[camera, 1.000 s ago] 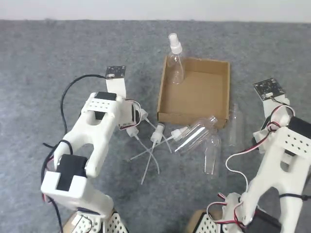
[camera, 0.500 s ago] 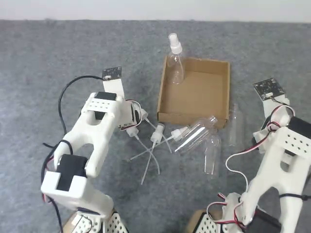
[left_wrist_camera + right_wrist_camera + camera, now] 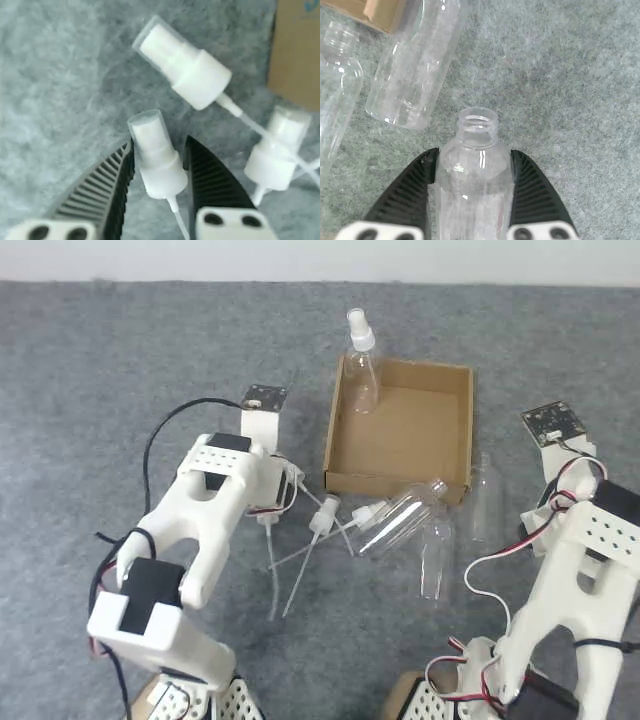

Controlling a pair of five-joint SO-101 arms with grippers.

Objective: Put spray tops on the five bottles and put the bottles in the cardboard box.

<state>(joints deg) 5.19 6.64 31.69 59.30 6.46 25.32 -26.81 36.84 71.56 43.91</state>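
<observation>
your left gripper (image 3: 159, 146) is open around a spray top (image 3: 156, 159) near the cardboard box (image 3: 398, 483); the right gripper (image 3: 474, 156) clamps an open bottle (image 3: 474, 187). aim the tube straight down the neck.

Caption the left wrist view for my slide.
Left hand is open around one white spray top; two more spray tops lie on the grey carpet near the cardboard box.
</observation>
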